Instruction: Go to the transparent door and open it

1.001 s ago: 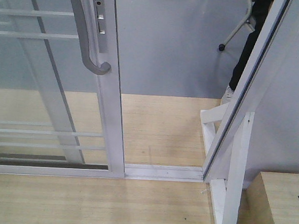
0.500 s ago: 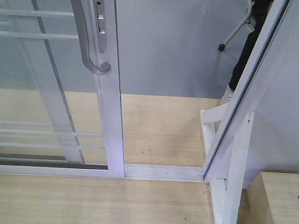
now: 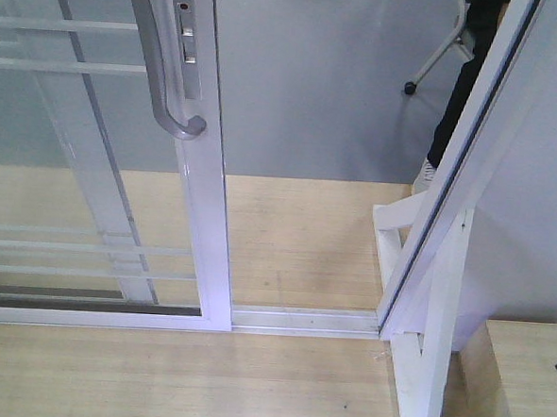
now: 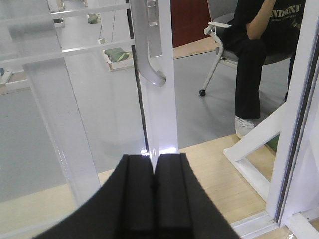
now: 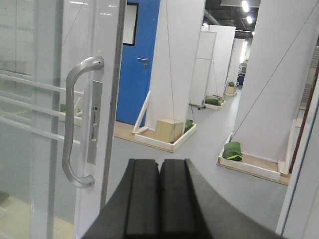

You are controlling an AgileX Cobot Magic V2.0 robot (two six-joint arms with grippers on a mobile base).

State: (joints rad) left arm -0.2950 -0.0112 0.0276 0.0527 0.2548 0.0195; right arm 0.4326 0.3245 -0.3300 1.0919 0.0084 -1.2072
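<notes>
Left pincer (image 4: 155,184) in front of transparent door (image 4: 160,99)

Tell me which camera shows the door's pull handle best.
The right wrist view: the whole handle shows, top curve to bottom, with the lock plate beside it. The front view cuts off its top. The left wrist view catches only its lower end, seen edge-on against the white stile.

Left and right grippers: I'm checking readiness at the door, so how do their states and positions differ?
The left gripper points at the door's white edge post below the handle; the right gripper faces the open gap, with the handle to its left. Both are shut, holding nothing, and touch nothing.
</notes>
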